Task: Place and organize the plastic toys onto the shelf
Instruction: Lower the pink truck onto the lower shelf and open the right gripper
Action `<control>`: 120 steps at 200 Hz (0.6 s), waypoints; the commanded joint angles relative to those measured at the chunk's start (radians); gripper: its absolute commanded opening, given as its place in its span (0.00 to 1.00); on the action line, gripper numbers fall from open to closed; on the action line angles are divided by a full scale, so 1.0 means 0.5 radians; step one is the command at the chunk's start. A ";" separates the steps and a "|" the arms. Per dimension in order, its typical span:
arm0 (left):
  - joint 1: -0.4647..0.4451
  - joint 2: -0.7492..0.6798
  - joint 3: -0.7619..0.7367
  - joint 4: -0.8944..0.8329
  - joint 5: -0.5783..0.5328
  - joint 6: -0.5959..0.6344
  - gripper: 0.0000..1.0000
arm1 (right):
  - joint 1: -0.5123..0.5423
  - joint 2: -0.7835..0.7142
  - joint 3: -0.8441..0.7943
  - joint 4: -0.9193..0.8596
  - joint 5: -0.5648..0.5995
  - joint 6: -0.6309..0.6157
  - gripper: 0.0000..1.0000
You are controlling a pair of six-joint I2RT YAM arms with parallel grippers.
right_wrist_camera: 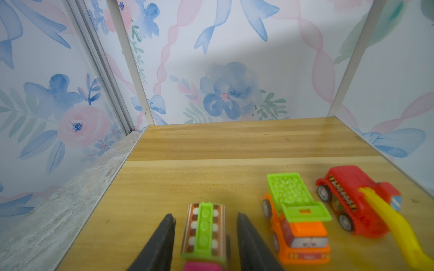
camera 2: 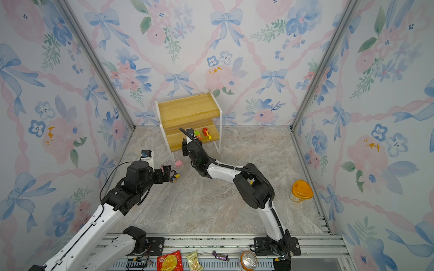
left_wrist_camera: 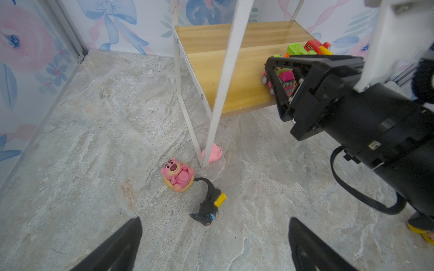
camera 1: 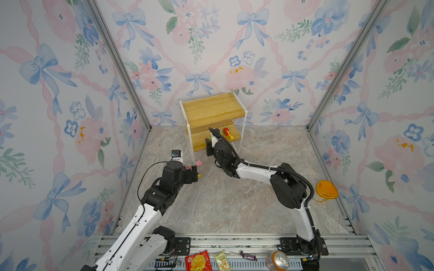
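The shelf stands against the back wall. On its lower board sit a red car, a green-orange car and a pink car. My right gripper is open, its fingers either side of the pink car with a gap on both sides. A pink pig lies by the shelf's front left leg. Beside it are a round pink figure and a black-yellow figure. Over the black-yellow figure hangs my left gripper, open wide and empty.
An orange-lidded cup stands at the right wall. Snack packets, a wrapped candy and a drink can lie on the front rail. The right arm stretches across the middle of the floor towards the shelf.
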 commanded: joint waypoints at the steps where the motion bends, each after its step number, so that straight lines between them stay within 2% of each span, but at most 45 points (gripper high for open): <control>1: 0.009 -0.021 -0.028 0.021 0.003 0.033 0.98 | -0.022 -0.126 -0.023 0.108 -0.054 0.023 0.48; 56: 0.010 -0.021 -0.027 0.023 -0.003 0.030 0.98 | -0.017 -0.273 -0.135 0.163 -0.106 0.049 0.57; 96: 0.013 -0.020 -0.027 0.019 -0.009 0.030 0.98 | 0.006 -0.443 -0.338 0.210 -0.126 0.070 0.67; 120: 0.017 -0.012 -0.027 0.022 -0.002 0.030 0.98 | 0.021 -0.560 -0.477 0.192 -0.102 0.094 0.66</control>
